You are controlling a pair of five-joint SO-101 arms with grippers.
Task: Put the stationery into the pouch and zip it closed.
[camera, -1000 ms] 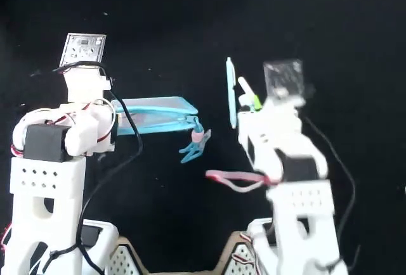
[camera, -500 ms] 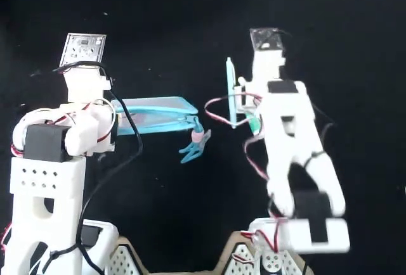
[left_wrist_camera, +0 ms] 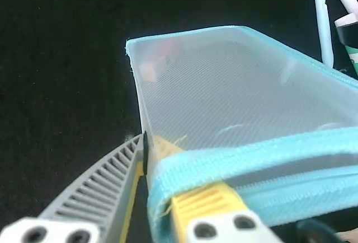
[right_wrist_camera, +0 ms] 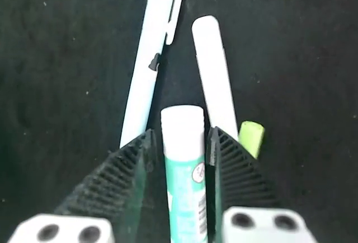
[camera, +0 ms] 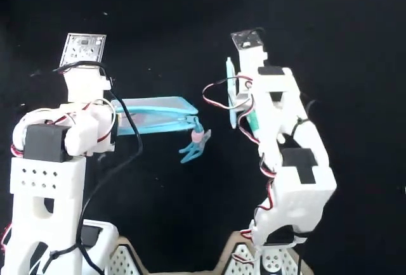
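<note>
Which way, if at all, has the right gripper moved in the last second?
Yes: the right gripper went away from its base and closer to the pen, and now straddles the glue stick.

My left arm [camera: 47,161] is a chunky white printed shell with a boxy black servo, a hole-dotted base block and one black cable looping down its side, while my right arm [camera: 288,154] is the same white-and-black build with thin red, white and black wires trailing off it. Each ends in a small grey square board [camera: 84,48]. The left gripper [left_wrist_camera: 150,148] pairs a ribbed grey finger with a yellow one (two screw holes per white mount), and the right gripper [right_wrist_camera: 179,136] has dark ribbed fingers.
</note>
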